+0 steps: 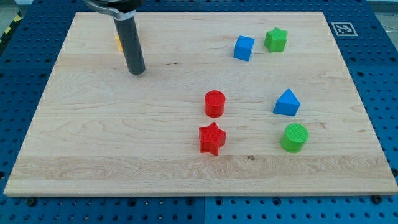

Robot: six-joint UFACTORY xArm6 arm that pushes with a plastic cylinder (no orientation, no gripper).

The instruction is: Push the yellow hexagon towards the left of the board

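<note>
Pale wood makes up the tabletop (93,143), a large board resting on a blue perforated base (385,93), with a small printed marker (341,28) at its top right corner in the view. Next in size is the dark rod coming down from the view's top, and my tip (137,71) sits on the wood in the upper left part of the board. There is no hand on this arm, only the rod, so nothing opens, closes or grips; it works by sliding contact alone. The yellow hexagon (117,42) shows only as a thin yellow-orange sliver at the rod's left edge, mostly hidden behind it, so its shape cannot be confirmed from here. It already lies well toward the left of the board, and the rod standing on its right side suits a leftward push, though I cannot tell whether they touch. The other blocks are well apart on the view's right half, out of the push path: a blue cube (244,48) beside a green star (275,40) near the top, a blue triangular block (286,103), a green cylinder (294,137), a red cylinder (214,103), and just below it a red star (212,138).
</note>
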